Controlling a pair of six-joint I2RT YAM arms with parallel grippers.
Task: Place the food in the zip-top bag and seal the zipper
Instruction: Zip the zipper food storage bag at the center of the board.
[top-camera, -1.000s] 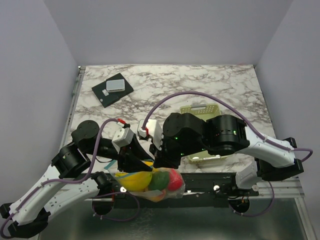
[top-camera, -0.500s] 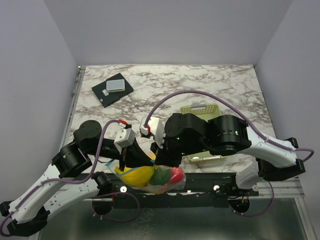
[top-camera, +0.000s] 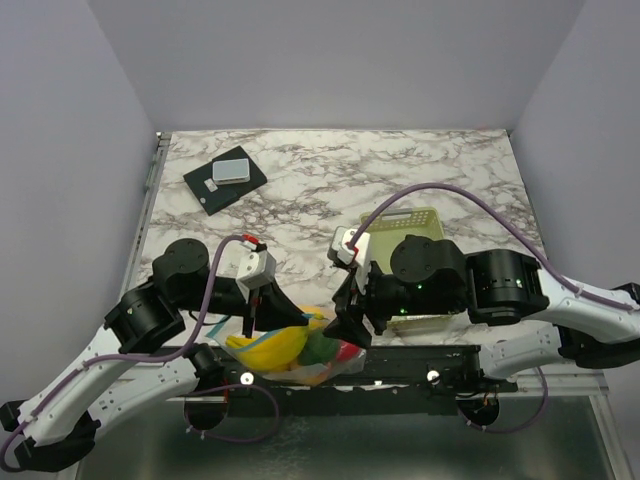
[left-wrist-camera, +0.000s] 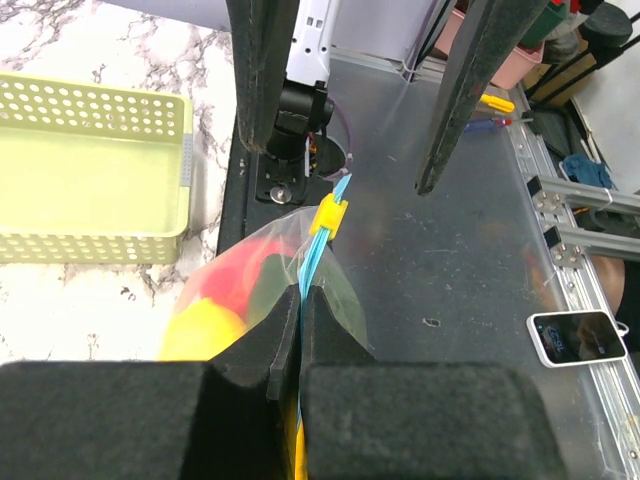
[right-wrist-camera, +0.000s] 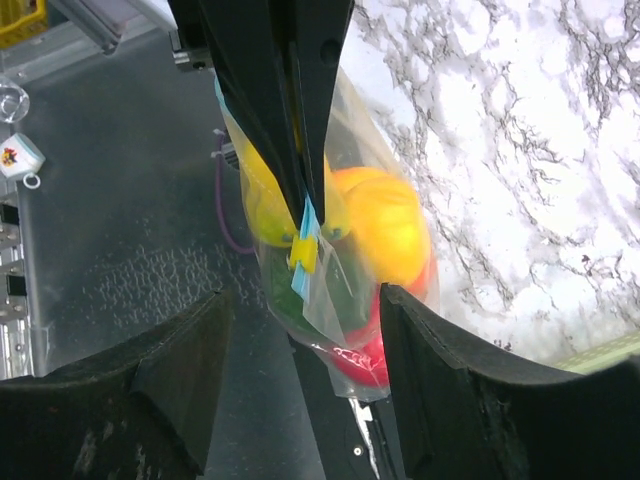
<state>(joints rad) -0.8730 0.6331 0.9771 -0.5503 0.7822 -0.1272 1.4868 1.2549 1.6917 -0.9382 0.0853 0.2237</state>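
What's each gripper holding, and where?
Left gripper is shut on the bag, pinching its blue zipper just short of the yellow slider. Right gripper is open, holding nothing.

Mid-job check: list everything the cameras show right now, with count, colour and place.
zip-top bag: one, clear, at the table's near edge between the arms.
zipper: one, light blue, along the bag's mouth, with a yellow slider.
food: several pieces, yellow, orange, green and red, inside the bag; exact count hidden.
basket: one, pale yellow-green, right of centre, partly under the right arm.
pad: one, black, far left, carrying a grey block.
table: one, white marble, grey veins.
phone-like device: one, white-edged, off the table.
left claw: shut on the zipper.
right claw: open, facing the slider end.
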